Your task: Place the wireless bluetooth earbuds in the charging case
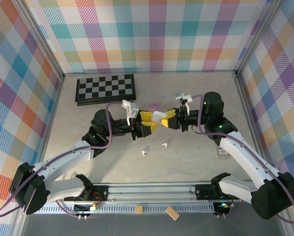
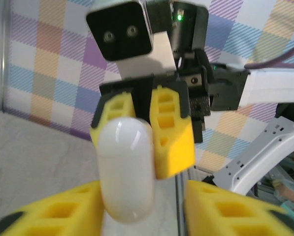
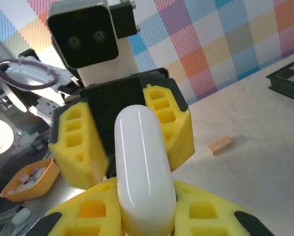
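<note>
- My right gripper [image 1: 171,119] was clenched on one end of the case [image 1: 160,116], holding it above the table [image 1: 112,162] centre; I judged this a handover.
- My left gripper [image 1: 147,123] stood parted around the other end, not pinching.
- The case's long axis ran 9 to 3 o'clock, gripper to gripper.
- Two earbuds [image 1: 144,153] lay at its 6 o'clock, not yet inserted.

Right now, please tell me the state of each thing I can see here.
White case: closed, held in the air.
Right hand: shut on the white case.
Left hand: open around the case.
Two white earbuds: loose on the table.
Chessboard: folded shut.
</note>
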